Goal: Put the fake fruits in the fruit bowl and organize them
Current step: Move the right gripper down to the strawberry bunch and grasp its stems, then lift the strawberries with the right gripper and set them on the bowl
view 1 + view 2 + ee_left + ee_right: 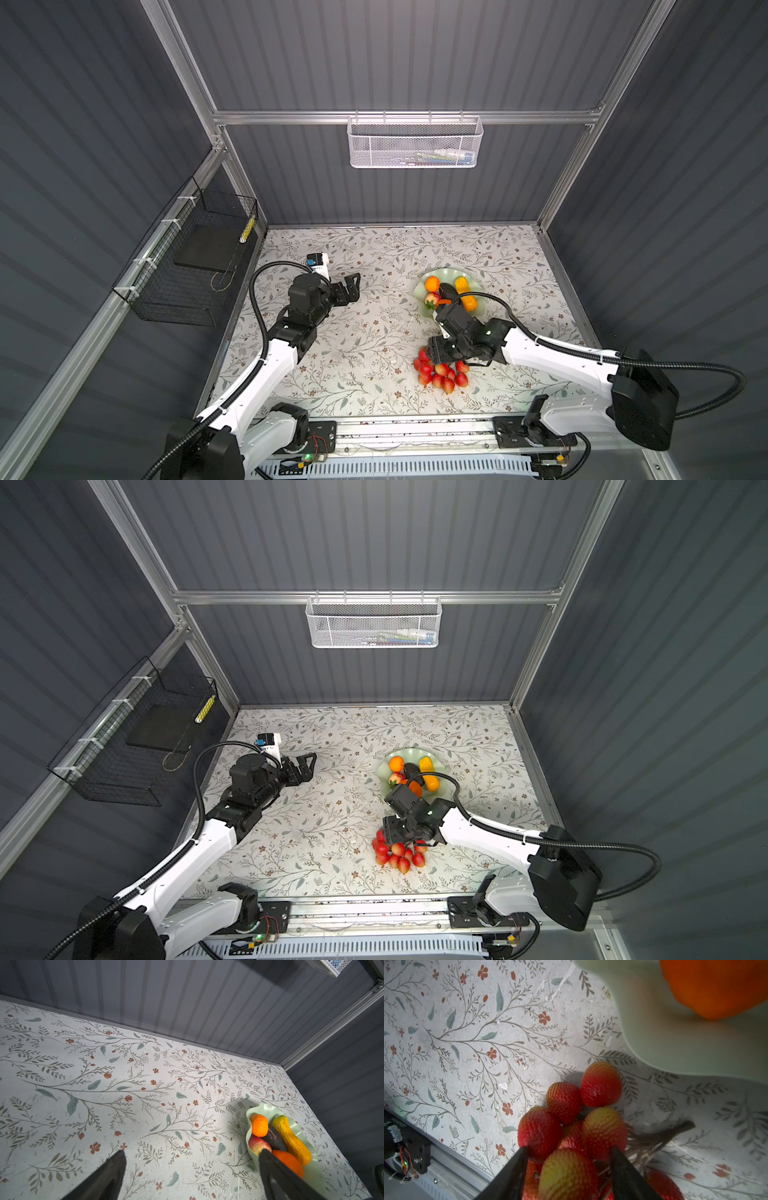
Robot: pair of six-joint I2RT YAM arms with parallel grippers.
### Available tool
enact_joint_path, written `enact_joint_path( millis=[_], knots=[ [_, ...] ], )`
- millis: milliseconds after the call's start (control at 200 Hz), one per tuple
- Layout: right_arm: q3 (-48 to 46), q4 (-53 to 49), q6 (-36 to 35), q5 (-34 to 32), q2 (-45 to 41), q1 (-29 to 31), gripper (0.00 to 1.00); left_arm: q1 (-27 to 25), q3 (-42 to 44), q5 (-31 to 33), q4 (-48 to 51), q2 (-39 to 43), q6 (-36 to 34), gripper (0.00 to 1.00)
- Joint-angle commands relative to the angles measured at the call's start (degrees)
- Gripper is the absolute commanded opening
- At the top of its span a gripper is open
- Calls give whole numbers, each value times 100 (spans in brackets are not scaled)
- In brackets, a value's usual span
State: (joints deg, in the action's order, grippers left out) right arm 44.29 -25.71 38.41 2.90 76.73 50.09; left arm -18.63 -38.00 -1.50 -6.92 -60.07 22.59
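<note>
berry cluster (564, 1101) on table (477, 1068) just beside bowl (675, 1053), outside it. my right gripper (569, 1148) straddles one berry (566, 1176), half closed; cannot tell if pinching. likely light, stiff plastic, bumpy, floppy on stem (675, 1130). best hold: stem junction.

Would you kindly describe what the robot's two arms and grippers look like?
The left arm and right arm have glossy white link shells with black joint housings. A black corrugated cable loops along each one. The left gripper and right gripper are black, with tapered, pointed fingers. A small white module with a blue patch sits by the left wrist.
</note>
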Motion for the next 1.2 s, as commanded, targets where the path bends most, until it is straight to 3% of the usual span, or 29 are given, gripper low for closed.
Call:
enact_joint_path(
  millis=[0, 465, 810, 1191],
  knots=[
    [18, 27, 0, -73, 105, 23, 54, 35, -49, 68, 65, 143, -149, 100],
    [297, -53, -115, -337, -456, 30, 29, 36, -48, 48, 50, 142, -137, 100],
    [1186, -34, -566, -586, -1044, 36, 27, 36, -11, 93, 94, 223, -151, 100],
    [2258, 145, -1341, -1133, -777, -158, 29, 35, 7, 115, 142, 346, -189, 100]
  ],
)
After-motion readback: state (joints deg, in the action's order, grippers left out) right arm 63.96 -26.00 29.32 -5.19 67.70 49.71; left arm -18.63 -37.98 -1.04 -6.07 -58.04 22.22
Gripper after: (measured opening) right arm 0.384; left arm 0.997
